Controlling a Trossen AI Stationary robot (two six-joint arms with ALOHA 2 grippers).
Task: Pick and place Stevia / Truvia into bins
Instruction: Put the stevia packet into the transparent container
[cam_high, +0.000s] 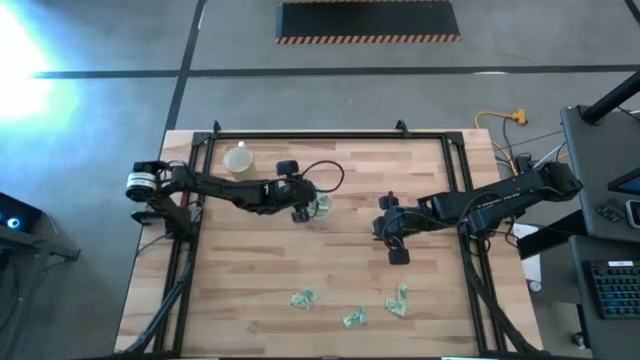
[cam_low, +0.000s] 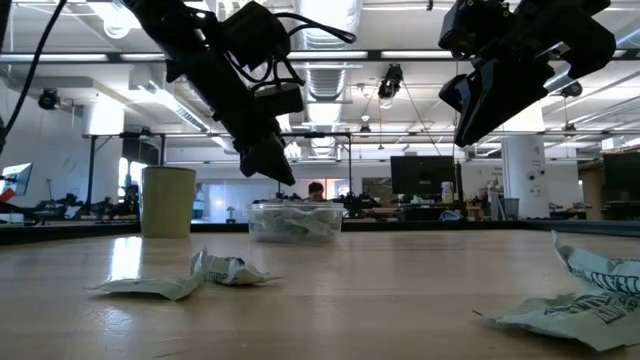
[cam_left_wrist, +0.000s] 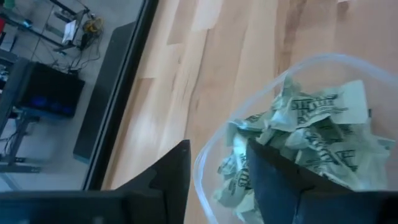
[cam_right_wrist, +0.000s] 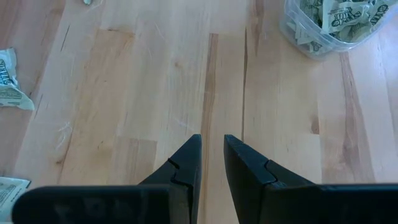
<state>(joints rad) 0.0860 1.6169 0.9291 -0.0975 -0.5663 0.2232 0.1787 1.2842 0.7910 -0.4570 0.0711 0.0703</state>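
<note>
Dark printed lettering marks the crumpled pale green-and-white paper sweetener sachets (cam_left_wrist: 323, 118) heaped in the small clear plastic tub (cam_left_wrist: 205, 155), but no word on them reads clearly. A loose sachet (cam_low: 600, 290) on the pale wooden table (cam_low: 400, 290) carries similar print, equally illegible.
</note>
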